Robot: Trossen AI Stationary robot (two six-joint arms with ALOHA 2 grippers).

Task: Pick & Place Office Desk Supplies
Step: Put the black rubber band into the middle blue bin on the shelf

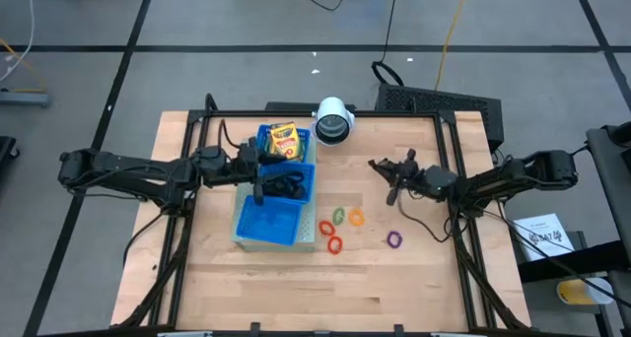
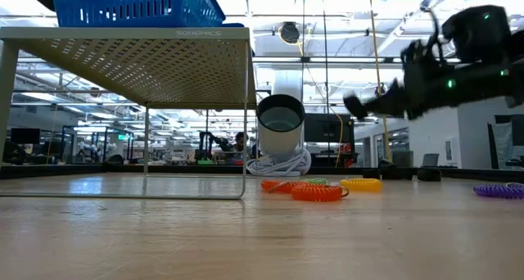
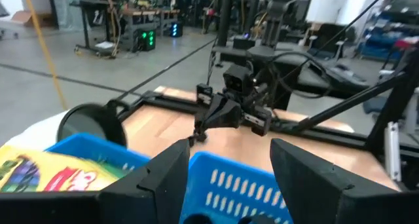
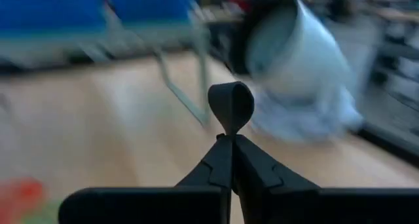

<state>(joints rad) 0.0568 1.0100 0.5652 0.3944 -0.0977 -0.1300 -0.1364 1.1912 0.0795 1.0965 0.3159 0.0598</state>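
A blue three-compartment tray [image 1: 258, 229] stands on a raised perforated metal shelf [image 2: 147, 59] at the table's left centre. Its far compartment holds a yellow crayon box [image 1: 283, 140], its middle one black clips [image 1: 288, 185]. My left gripper [image 1: 258, 179] hovers open and level over the tray [image 3: 229, 185]. Red [image 1: 325, 228], green [image 1: 339, 216], orange [image 1: 356, 218] and purple [image 1: 394, 239] rings lie on the wood. Right of centre, my right gripper [image 1: 376, 165] is shut on a small black clip [image 4: 230, 105] above the table. My right gripper pinches the small black clip between its two fingertips. The clip's rounded loop end [image 4: 230, 103] sticks out beyond them. The fingers are level and point toward the table's left side. The clip is lifted clear of the table [image 2: 360, 104].
A white cylinder with a dark centre [image 1: 333, 120] lies at the far edge beside the tray, on a coiled white cord [image 2: 278, 161]. The shelf's thin legs [image 2: 246, 149] stand on the wood. Bare wood lies along the near edge [image 1: 315, 298].
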